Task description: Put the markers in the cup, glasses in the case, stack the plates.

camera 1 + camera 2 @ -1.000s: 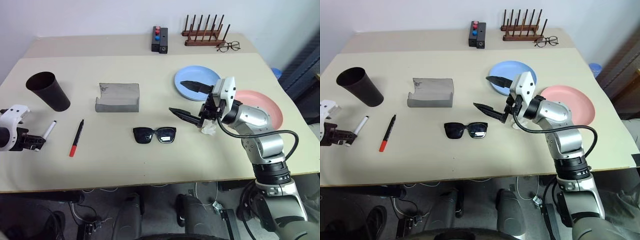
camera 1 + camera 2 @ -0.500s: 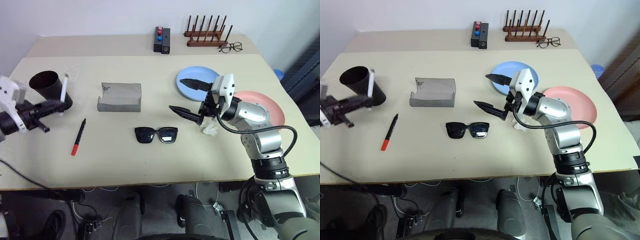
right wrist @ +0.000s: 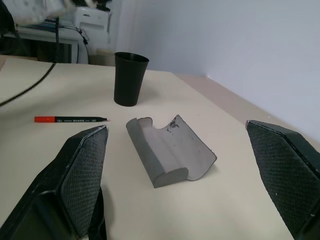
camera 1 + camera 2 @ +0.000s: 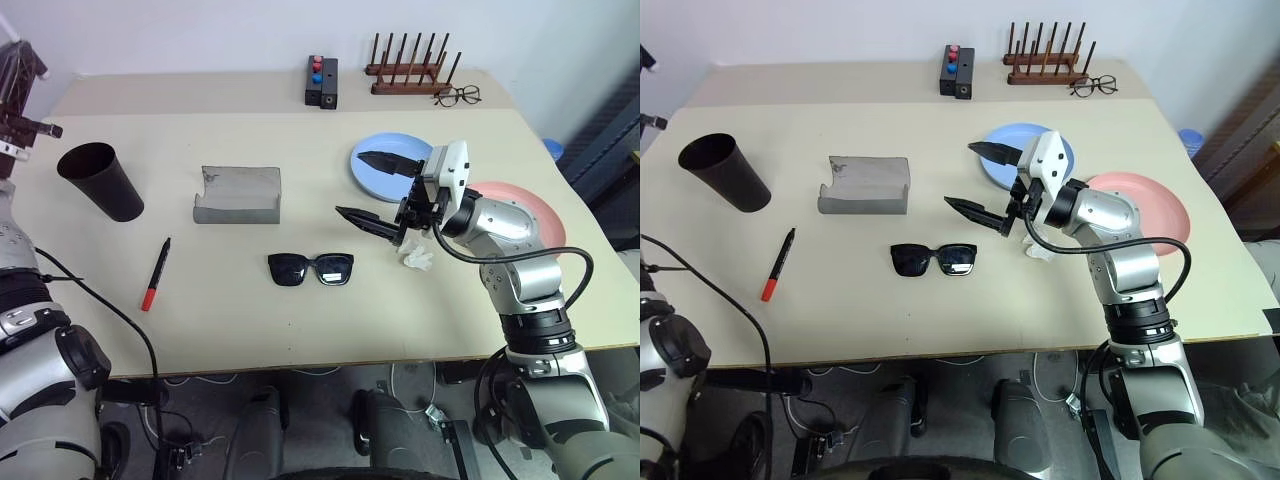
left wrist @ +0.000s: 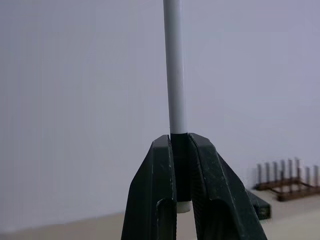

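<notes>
Jaws of the left gripper (image 5: 179,185) were clenched on a white marker (image 5: 175,65) in the left wrist view, its barrel standing straight up between the two black fingers against a bare wall, with a wooden rack (image 5: 287,182) low in the background.

From the head views, that arm was raised at the far left edge, above and behind the black cup (image 4: 98,181), which stood empty-looking near the left end of the bench (image 4: 300,330). A second marker with a red end (image 4: 154,273) lay flat in front of the cup. I judged the first marker's drop into the cup to be the step in hand; the next move called for bringing the tip over the rim and letting go.

Across the right wrist view, the right gripper (image 3: 185,170) had its jaws spread wide and empty, pointed at the grey case (image 3: 170,150), which lay open well ahead of them. The sunglasses (image 4: 311,270) sat just beside that gripper, the blue plate (image 4: 385,165) and pink plate (image 4: 530,215) unstacked behind it.
</notes>
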Robot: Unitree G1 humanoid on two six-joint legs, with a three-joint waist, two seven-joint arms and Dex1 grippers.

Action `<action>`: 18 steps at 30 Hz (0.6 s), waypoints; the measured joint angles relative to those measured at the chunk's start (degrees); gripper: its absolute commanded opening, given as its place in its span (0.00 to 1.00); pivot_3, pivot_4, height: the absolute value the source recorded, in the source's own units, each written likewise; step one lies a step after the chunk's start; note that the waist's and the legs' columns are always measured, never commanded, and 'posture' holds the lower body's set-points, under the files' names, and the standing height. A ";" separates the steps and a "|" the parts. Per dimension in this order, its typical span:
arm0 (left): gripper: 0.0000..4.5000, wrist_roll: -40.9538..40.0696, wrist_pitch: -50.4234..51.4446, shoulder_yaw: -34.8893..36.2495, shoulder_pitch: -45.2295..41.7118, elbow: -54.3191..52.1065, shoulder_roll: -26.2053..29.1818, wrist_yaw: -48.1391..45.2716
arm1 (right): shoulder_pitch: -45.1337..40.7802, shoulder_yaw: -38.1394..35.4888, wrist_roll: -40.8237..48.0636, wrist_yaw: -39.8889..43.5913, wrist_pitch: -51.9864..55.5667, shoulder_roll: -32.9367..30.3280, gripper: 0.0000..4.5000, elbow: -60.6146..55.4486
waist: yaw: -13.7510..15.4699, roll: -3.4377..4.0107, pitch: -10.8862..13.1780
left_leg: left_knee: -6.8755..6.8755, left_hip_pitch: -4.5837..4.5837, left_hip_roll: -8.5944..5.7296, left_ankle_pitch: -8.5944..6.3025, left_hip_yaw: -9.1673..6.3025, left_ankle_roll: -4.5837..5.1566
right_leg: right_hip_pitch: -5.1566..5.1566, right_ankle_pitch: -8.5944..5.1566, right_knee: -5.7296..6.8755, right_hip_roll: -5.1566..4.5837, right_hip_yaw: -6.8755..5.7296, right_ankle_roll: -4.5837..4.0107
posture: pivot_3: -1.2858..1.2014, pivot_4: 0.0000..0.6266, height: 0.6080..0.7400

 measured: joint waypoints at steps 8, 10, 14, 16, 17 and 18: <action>0.01 -0.90 -5.47 0.45 3.04 8.28 -0.91 -0.88 | -0.37 -4.80 5.35 -2.65 2.59 0.34 1.00 -1.21 | 0.04 -0.01 0.00 | 0.00 0.00 0.00 0.00 -0.01 0.00 | 0.01 0.00 0.00 0.00 0.00 0.00 | 0.52 0.24 1.00; 0.01 -0.76 -6.56 0.43 3.25 9.86 -0.56 -0.34 | -0.45 -4.83 7.50 -2.46 3.60 0.81 1.00 -3.31 | 0.03 0.00 0.00 | 0.00 0.00 0.01 0.00 -0.01 0.00 | 0.00 0.00 0.00 0.00 0.00 0.00 | 0.52 0.24 1.00; 0.01 -0.80 -7.10 0.42 3.25 11.45 -0.16 0.04 | -0.46 -4.28 11.08 -0.60 5.86 0.84 1.00 -8.57 | 0.06 -0.01 -0.01 | 0.00 0.00 0.01 0.00 -0.01 0.00 | 0.01 0.00 0.00 -0.01 0.00 0.00 | 0.52 0.24 1.00; 0.01 -0.92 -7.10 0.44 3.25 11.68 -0.08 0.10 | -0.46 -3.63 11.16 -0.23 6.19 0.84 1.00 -8.72 | 0.19 -0.03 -0.02 | 0.02 0.00 0.00 0.00 -0.01 0.00 | 0.03 0.00 -0.01 -0.01 -0.01 -0.01 | 0.52 0.24 1.00; 0.01 -0.92 -7.10 0.43 3.25 11.95 0.01 0.19 | -0.46 -3.38 11.14 -0.21 6.20 0.85 1.00 -8.69 | 0.20 -0.03 -0.02 | 0.02 0.00 0.00 -0.01 -0.01 0.00 | 0.02 0.00 -0.01 -0.01 0.00 -0.01 | 0.52 0.24 1.00; 0.01 -0.94 -7.07 0.43 3.25 12.22 0.12 0.26 | -0.46 -3.24 11.13 -0.20 6.20 0.85 1.00 -8.68 | 0.19 -0.03 -0.02 | 0.02 0.00 0.00 -0.01 -0.01 0.00 | 0.02 0.00 -0.01 -0.01 -0.01 -0.01 | 0.52 0.24 1.00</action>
